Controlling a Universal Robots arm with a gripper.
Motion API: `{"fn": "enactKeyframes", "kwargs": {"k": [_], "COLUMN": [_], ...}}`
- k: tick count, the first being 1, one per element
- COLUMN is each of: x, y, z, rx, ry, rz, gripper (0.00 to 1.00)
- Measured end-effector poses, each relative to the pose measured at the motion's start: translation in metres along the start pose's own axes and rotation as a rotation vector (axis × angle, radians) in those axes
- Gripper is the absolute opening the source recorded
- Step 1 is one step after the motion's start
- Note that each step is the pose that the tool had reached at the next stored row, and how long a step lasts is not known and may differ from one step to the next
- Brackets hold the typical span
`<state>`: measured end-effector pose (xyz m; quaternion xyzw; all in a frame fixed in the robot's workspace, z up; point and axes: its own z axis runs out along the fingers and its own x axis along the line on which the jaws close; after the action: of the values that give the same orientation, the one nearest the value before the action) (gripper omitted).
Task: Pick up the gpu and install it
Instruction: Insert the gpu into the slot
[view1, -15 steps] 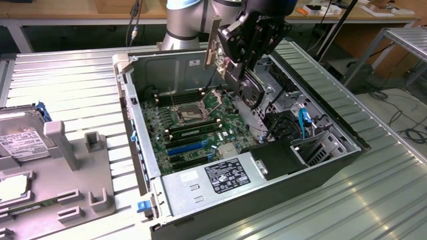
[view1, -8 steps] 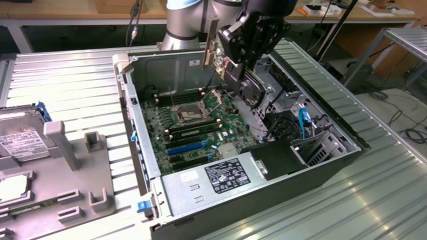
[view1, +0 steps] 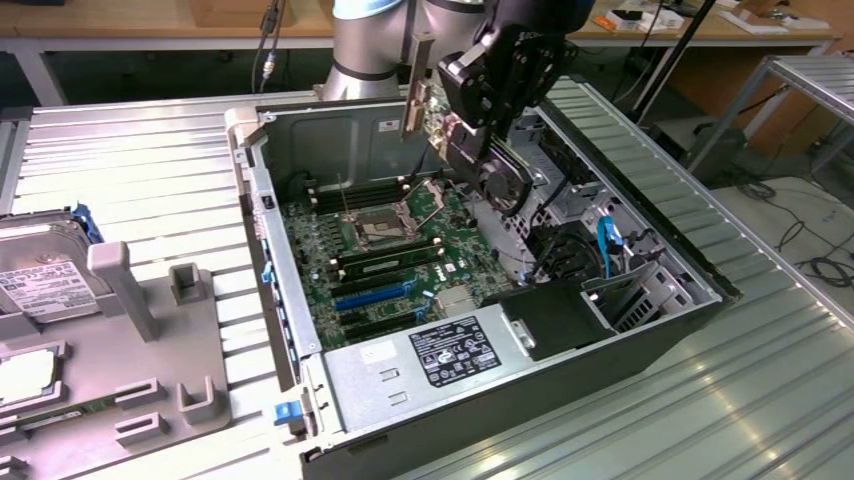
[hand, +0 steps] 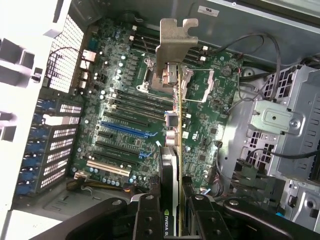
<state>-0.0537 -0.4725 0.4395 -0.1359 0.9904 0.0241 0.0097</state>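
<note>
Open case (view1: 251, 170) on its side, as I see it remotely. Inside it are the motherboard (view1: 387, 250), a power supply (view1: 447, 355) at the near end, and blue cables (view1: 607, 245) by the wall on the exterior view's right. The gripper (view1: 487, 100) is clamped on the gpu (view1: 497, 178), which hangs edge-on over the case's open side, above the motherboard, with its bracket (hand: 172, 47) farthest from the fingers (hand: 147, 220). A hard drive (view1: 47, 275) lies well outside the case, toward the exterior view's left.
</note>
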Motion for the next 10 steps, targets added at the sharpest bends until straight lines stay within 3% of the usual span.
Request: {"fn": "enactKeyframes", "kwargs": {"k": [10], "x": [0.0], "y": [0.0], "z": [0.0], "rx": [-0.0019], "ry": [0.0032], "rz": [-0.071], "gripper": [0.27]}}
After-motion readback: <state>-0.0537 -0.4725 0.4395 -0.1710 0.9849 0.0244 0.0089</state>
